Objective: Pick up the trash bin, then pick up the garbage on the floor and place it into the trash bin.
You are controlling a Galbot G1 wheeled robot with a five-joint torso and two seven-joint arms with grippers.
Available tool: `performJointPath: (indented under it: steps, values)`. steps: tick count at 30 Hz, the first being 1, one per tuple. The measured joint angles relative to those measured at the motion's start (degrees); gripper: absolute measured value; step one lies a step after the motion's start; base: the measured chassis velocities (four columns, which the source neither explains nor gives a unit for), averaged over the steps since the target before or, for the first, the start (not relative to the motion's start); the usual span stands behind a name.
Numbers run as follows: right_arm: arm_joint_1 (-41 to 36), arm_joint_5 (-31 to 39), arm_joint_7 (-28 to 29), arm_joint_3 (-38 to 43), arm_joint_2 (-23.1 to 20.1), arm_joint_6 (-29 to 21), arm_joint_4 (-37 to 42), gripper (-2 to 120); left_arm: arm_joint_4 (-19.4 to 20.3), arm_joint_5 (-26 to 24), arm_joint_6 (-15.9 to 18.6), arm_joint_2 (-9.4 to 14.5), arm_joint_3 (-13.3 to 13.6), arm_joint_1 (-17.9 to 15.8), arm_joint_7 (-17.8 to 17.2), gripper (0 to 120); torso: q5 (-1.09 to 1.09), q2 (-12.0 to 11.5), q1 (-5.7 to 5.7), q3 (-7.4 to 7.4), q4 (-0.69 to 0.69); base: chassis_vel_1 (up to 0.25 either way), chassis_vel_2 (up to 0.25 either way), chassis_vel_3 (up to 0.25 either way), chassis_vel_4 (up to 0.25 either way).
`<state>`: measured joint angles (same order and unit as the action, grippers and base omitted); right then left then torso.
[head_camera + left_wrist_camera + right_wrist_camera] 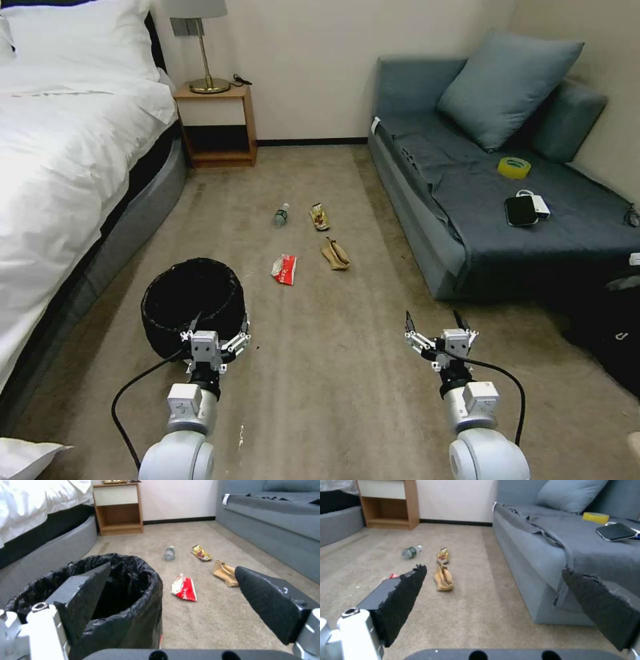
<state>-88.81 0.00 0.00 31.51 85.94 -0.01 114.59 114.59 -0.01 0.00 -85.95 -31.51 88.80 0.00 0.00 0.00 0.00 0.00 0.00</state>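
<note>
**Bin grab first, litter untouched**

Bin pickup is the step I'm on. The trash bin (193,307) stands on the carpet (347,400) by the bed (60,173), upright, black liner crinkled over the rim. My left gripper (217,331) sits at the near rim w/ jaws spread wide; in the left wrist view one finger pad (87,590) shows against the bin's dark mouth and the other pad hangs outside, over bare carpet, so the right-hand part of the rim lies between them. Can't tell if that first pad is truly inside the rim or just in front of it. Nothing gripped yet.

Right gripper (436,327) hovers over open carpet near the sofa (467,193), jaws apart too, holding nothing.

All four litter pieces lie on the floor btwn bed and sofa, well apart from both grippers: small clear bottle (281,215) w/ green label farthest back, gold-brown snack wrapper (320,217) just beside it, tan crumpled paper (335,254) nearer the sofa, red-white packet (285,269) nearest the bin. The yellow tape roll (514,167) and black phone (521,210) on the sofa aren't my concern.

Next move, as I judge it: get one pad inside the rim, one outside, then close on the wall. The liner looks slippery and loose, so I'd want a bite on the rim itself, not just plastic. After that, lift level, and the right arm takes the packet first since it's closest.
</note>
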Motion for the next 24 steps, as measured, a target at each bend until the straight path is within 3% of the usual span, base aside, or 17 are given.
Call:
performJointPath:
  steps: [24]
  values:
    - [0.00,0.00,0.00,0.00,0.00,0.00,0.00,100,0.00,0.00,0.00,0.00,0.00,0.00,0.00,100,0.00,0.00,0.00,0.00,0.00,0.000,0.000,0.000,0.000]
